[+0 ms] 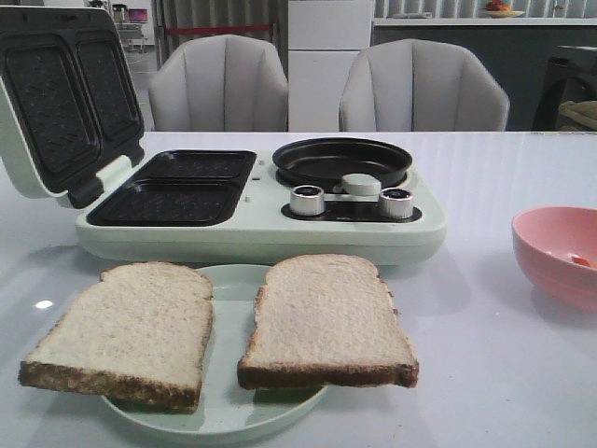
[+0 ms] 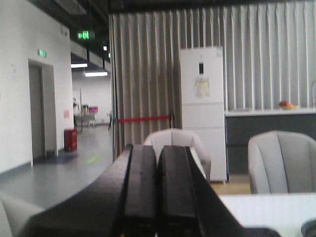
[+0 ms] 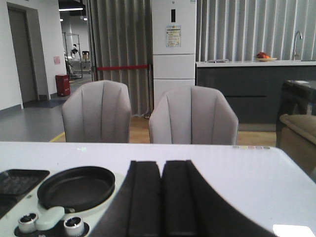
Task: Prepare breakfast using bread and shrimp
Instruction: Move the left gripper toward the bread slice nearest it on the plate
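Two slices of bread (image 1: 224, 327) sit on the plate (image 1: 224, 415), the shrimp (image 1: 582, 260) waits in the pink bowl (image 1: 550, 245), so we have cooked nothing; our left gripper (image 2: 157, 190) and right gripper (image 3: 161, 197) are closed and empty

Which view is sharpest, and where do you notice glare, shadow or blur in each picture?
Front view: sharpest; both bread slices show crisp texture, a small glare spot lies on the table, and soft shadows fall under the pink bowl. Left wrist view: soft and hazy overall, its closed jaws a blurred dark mass. Right wrist view: background chairs clear, near jaws out of focus, and a bright patch on the tabletop corner.
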### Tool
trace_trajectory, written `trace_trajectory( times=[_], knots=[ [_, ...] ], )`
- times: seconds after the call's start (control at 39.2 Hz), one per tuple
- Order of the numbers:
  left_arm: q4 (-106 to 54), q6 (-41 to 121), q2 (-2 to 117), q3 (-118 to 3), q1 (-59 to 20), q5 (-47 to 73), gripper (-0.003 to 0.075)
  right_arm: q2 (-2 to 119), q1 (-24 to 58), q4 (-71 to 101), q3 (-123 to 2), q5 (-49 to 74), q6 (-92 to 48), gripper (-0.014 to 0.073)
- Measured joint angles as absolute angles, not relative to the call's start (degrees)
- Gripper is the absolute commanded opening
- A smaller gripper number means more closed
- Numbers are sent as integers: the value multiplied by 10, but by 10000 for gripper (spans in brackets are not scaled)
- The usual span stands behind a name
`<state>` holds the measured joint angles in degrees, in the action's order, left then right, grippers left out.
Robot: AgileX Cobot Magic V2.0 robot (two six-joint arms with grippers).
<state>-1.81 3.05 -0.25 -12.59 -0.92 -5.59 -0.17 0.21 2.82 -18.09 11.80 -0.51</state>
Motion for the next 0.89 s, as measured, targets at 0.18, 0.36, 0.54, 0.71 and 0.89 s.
trace_trajectory(
  times=[0.18,0.36,0.54,0.71,0.89],
  knots=[
    [-18,31,43,-264,-9,37,99,71,2,28,-304,215,-5,45],
    [-18,31,122,-359,-9,175,99,164,2,28,-375,291,-5,45],
    [-18,31,186,-374,-9,271,99,245,2,28,-378,330,-5,45],
    [-18,31,233,-371,-9,335,99,317,2,28,-378,374,-5,45],
    [-20,31,270,-366,-9,336,120,377,2,28,-378,395,-5,111]
  ],
)
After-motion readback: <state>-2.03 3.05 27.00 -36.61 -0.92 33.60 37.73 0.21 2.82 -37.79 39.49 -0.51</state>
